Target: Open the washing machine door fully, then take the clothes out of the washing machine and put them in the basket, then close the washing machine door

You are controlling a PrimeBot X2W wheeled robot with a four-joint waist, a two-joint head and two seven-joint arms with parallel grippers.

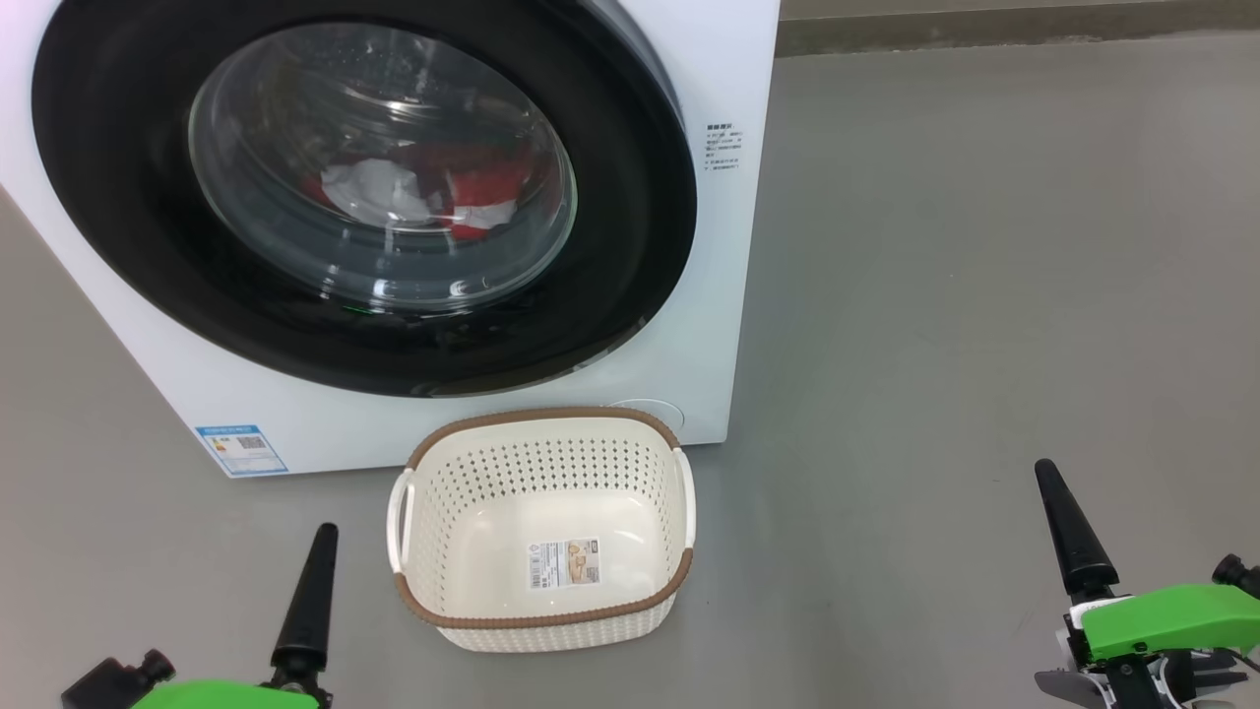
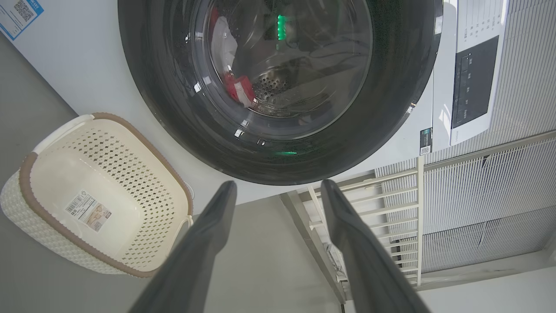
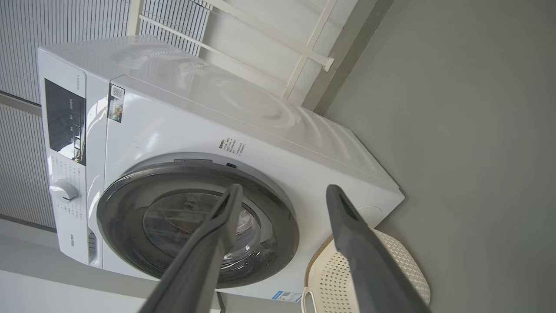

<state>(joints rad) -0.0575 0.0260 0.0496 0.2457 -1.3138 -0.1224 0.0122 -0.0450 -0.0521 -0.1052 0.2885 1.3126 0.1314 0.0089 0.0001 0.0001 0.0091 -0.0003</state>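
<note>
The white washing machine point(image 1: 709, 295) stands at the upper left of the head view. The washing machine door point(image 1: 630, 256), black-rimmed with a bulging glass window, lies shut against the machine's front. Behind the glass sit the clothes point(image 1: 463, 187), red fabric beside a white piece, also visible as the clothes point(image 2: 236, 87) in the left wrist view. The basket point(image 1: 679, 576) rests empty on the floor right in front of the machine, a label sticker on its bottom. My left gripper point(image 2: 279, 184) hovers open at the basket's left, holding nothing. My right gripper point(image 3: 284, 188) is open and empty, well right of the basket.
Grey floor point(image 1: 984, 295) stretches to the right of the machine. A blue label sticker point(image 1: 241, 448) marks the machine's lower left front. The control panel point(image 3: 65, 119) and a dial sit along the machine's top. A white railing point(image 2: 391, 208) and ribbed wall stand beside the machine.
</note>
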